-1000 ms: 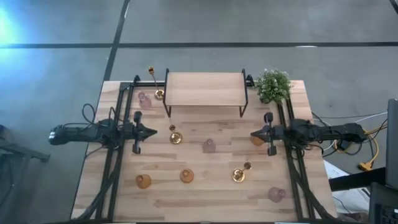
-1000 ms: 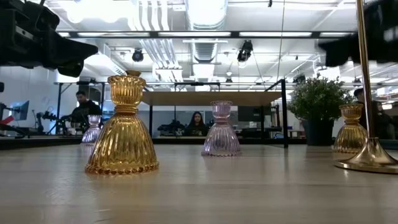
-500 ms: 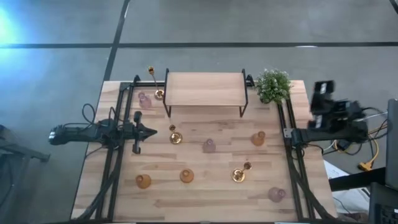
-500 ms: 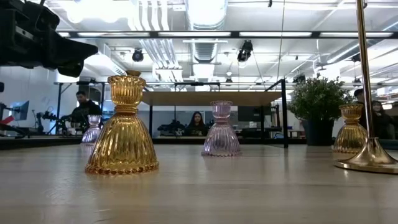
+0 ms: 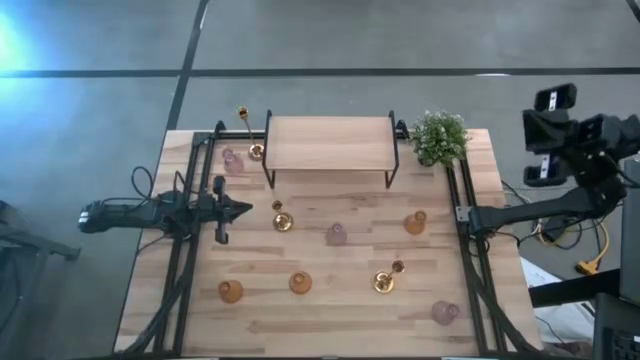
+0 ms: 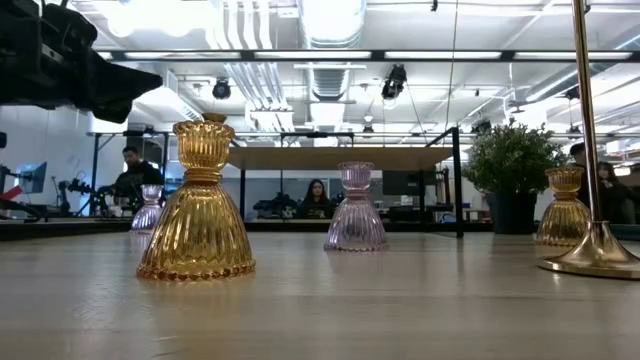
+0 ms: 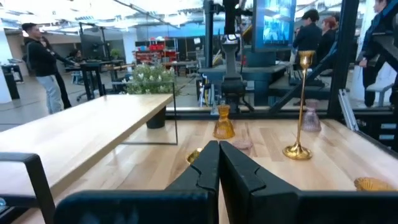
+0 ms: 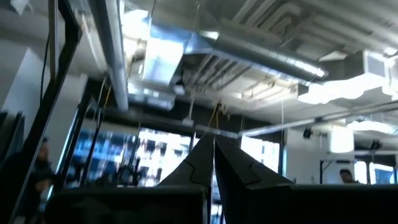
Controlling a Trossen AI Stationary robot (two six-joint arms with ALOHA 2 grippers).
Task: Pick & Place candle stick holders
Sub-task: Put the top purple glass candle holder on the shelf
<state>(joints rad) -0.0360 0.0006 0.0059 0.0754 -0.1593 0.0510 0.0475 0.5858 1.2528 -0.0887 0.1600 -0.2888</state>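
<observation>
Nothing held yet. Left gripper (image 5: 243, 210) hangs over the table's left side, jaws pressed together and empty; its wrist view shows the two fingers (image 7: 217, 168) meeting in a closed wedge. Right gripper (image 8: 212, 163) is shut too, also empty, with its arm folded up off the table's right edge and its camera aimed at ceiling ducts.

Candle stick holders are scattered over the wooden table (image 5: 330, 300), none on the raised shelf (image 5: 330, 142) at the back.
- gold candlestick (image 5: 282, 221) just beyond the left fingertips, toward table centre; it seems to stand upright
- pink glass holder (image 5: 337, 235) mid-table
- amber glass holder (image 5: 415, 222) toward the right rail
- second gold candlestick (image 5: 383, 281), amber pair (image 5: 231, 291) and (image 5: 300, 283), pink one (image 5: 444, 312) along the front
- pink holder (image 5: 233, 160) and a third gold candlestick (image 5: 256, 152) at back left, beside the shelf leg

Key relation: left arm is plainly nearer; the closest gold candlestick lies almost straight ahead along its pointing line. My read: open the jaws first, then a short reach forward.

Low view gives what the overhead cannot: the ribbed bell profile of an amber holder (image 6: 197, 208), upright. Overhead alone gives the spacing. Potted plant (image 5: 440, 136) sits back right, clear of the work.
</observation>
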